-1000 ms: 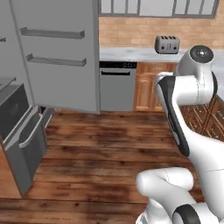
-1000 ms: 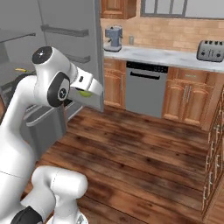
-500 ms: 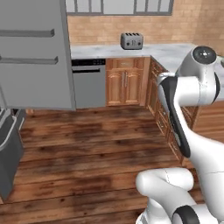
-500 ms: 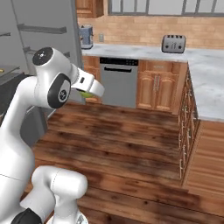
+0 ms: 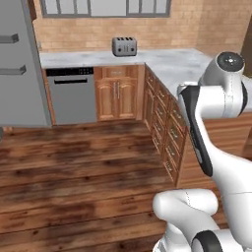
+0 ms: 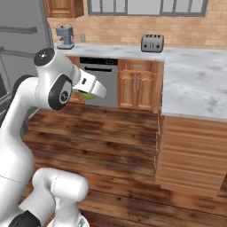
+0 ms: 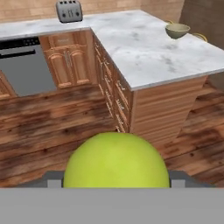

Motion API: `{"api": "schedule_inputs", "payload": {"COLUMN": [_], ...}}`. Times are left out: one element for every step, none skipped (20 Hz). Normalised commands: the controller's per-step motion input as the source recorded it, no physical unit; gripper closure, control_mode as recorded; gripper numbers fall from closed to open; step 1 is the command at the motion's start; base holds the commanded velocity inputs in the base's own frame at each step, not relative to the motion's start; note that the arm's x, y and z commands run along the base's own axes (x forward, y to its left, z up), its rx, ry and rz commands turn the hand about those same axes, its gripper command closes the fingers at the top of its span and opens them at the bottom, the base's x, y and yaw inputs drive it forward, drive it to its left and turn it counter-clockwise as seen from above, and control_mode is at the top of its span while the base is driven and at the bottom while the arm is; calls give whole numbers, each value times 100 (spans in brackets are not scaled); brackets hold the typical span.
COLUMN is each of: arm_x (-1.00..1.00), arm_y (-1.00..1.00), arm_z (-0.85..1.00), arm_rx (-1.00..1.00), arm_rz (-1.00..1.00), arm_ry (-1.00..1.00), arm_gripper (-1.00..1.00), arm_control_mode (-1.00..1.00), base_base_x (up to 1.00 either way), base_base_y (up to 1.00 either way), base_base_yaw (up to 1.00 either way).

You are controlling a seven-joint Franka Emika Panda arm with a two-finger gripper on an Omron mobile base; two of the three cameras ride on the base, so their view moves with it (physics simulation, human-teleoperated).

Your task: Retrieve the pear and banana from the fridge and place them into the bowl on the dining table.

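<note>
The gripper (image 6: 91,92) is closed around the pear (image 7: 116,160), jaws held wide by the fruit, in the air above the wooden floor (image 6: 115,133). The bowl (image 7: 177,30) sits near the far corner of the dining table (image 7: 148,48).

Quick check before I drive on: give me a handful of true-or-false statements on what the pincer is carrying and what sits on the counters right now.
1. The pincer holds the pear. True.
2. The bowl lies on the wooden floor. False: it stands on the marble table, at the far end.
3. A toaster stands on the back counter. True.
4. The bowl already has the banana inside. False: nothing shows over its rim.
5. The dishwasher door hangs open. False: it is shut.
</note>
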Motion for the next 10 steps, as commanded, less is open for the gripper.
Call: {"api": "schedule_inputs", "payload": {"arm_x": [0, 0, 0, 0, 0, 0, 0, 0, 0, 0], "arm_y": [0, 0, 0, 0, 0, 0, 0, 0, 0, 0], "arm_z": [0, 0, 0, 0, 0, 0, 0, 0, 0, 0], "arm_rx": [0, 0, 0, 0, 0, 0, 0, 0, 0, 0], "arm_rz": [0, 0, 0, 0, 0, 0, 0, 0, 0, 0], "arm_ry": [0, 0, 0, 0, 0, 0, 0, 0, 0, 0], "arm_gripper": [100, 100, 100, 100, 100, 100, 100, 100, 100, 100], "arm_control_mode": [100, 100, 100, 100, 100, 100, 100, 100, 100, 100], "base_base_x": [0, 0, 0, 0, 0, 0, 0, 0, 0, 0], "base_base_y": [-100, -100, -100, -100, -100, -100, -100, -100, -100, -100], "base_base_yaw": [-2, -1, 0, 0, 0, 0, 0, 0, 0, 0]}}
